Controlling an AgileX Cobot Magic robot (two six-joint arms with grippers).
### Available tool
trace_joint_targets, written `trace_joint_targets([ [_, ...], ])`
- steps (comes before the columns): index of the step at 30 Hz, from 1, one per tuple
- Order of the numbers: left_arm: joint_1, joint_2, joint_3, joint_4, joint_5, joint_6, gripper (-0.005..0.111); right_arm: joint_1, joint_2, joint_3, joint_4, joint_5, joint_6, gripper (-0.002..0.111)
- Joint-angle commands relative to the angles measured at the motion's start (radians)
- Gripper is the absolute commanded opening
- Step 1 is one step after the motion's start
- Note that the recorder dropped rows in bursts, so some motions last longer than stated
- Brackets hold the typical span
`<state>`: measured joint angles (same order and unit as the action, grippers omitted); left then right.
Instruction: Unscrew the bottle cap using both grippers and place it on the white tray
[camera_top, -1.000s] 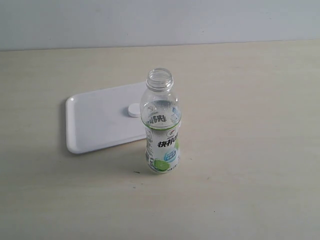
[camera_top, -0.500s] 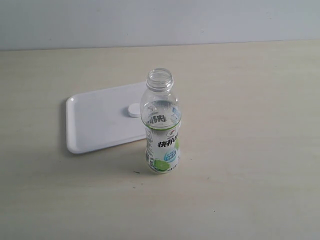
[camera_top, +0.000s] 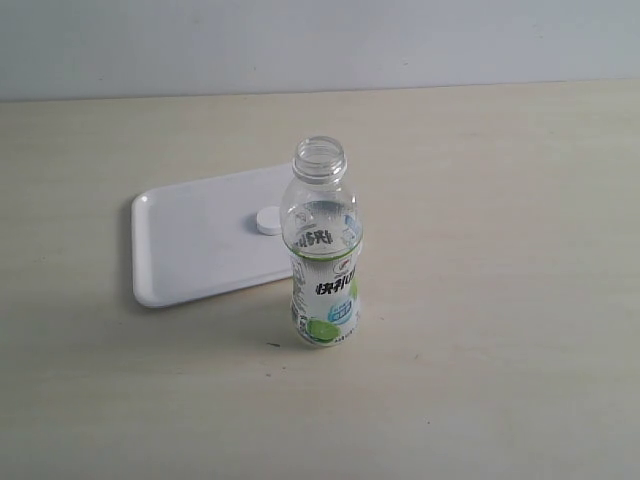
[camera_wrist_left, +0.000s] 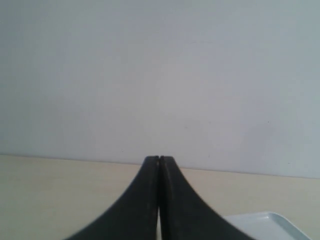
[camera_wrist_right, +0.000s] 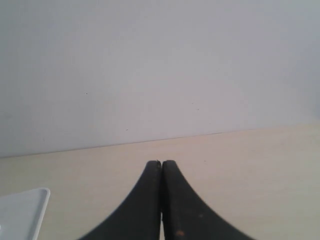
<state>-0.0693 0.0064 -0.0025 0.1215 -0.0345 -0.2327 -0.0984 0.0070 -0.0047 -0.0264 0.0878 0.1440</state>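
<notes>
The bottle (camera_top: 324, 250) stands upright and uncapped on the table, its open neck (camera_top: 319, 158) bare. The white bottle cap (camera_top: 268, 220) lies on the white tray (camera_top: 195, 240), close to the tray's right side and just behind the bottle. Neither arm appears in the exterior view. In the left wrist view my left gripper (camera_wrist_left: 159, 159) is shut with nothing between its jaws, and a corner of the tray (camera_wrist_left: 270, 226) shows beside it. In the right wrist view my right gripper (camera_wrist_right: 161, 163) is also shut and empty, with a tray corner (camera_wrist_right: 22, 212) off to one side.
The pale wooden table (camera_top: 500, 300) spreads around bottle and tray. A plain grey-white wall (camera_top: 320, 40) runs along its far edge. The tray's near edge sits right beside the bottle's base.
</notes>
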Motion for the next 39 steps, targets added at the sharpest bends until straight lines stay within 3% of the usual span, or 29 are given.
trace_joint_targets([
  [1, 0.003, -0.006, 0.002, 0.002, -0.002, -0.001, 0.0, -0.006, -0.007, 0.005, 0.003, 0.002, -0.012, 0.0],
  [39, 0.001, -0.006, 0.002, 0.002, -0.002, -0.001, 0.0, -0.006, -0.007, 0.005, -0.035, 0.026, -0.046, 0.0],
])
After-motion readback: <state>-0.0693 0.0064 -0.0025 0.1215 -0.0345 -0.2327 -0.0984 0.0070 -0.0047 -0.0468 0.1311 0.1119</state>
